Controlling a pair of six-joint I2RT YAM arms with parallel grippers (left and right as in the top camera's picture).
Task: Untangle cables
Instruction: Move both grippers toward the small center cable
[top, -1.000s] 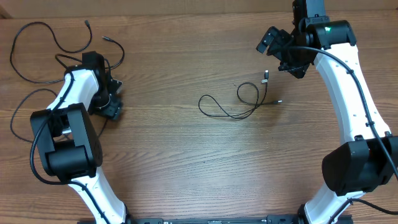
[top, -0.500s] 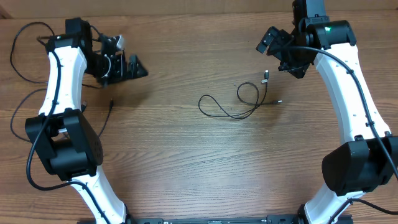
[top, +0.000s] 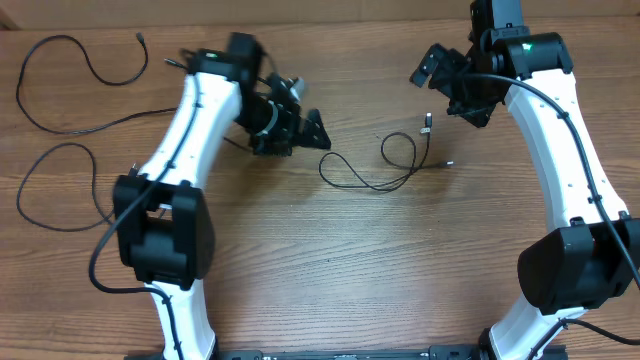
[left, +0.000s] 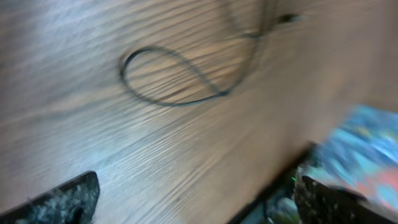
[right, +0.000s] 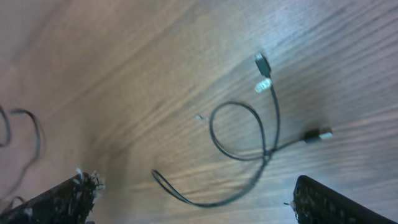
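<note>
While the tangled cables (top: 385, 165) are lying looped on the tabletop (top: 330, 260), just toward 1 o'clock from its centre, nothing is being gripped by either arm. At 10 o'clock of the loops the left tool (top: 305, 110) is being held near them but apart. Its fingers (left: 62, 199) are being shown spread wide in the left wrist view, with only bare wood between them. At 1 o'clock of the loops the right tool (top: 447, 88) is being held, likewise spread, nothing pinched. In its wrist view one round loop is being crossed by a strand, and a longer loop is being trailed toward 7 o'clock. One plug is being seen at 1 o'clock of the round loop, and another at 3 o'clock. The loose strands (top: 85, 75) are lying toward 10 o'clock on the tabletop, well apart from the tangle.
</note>
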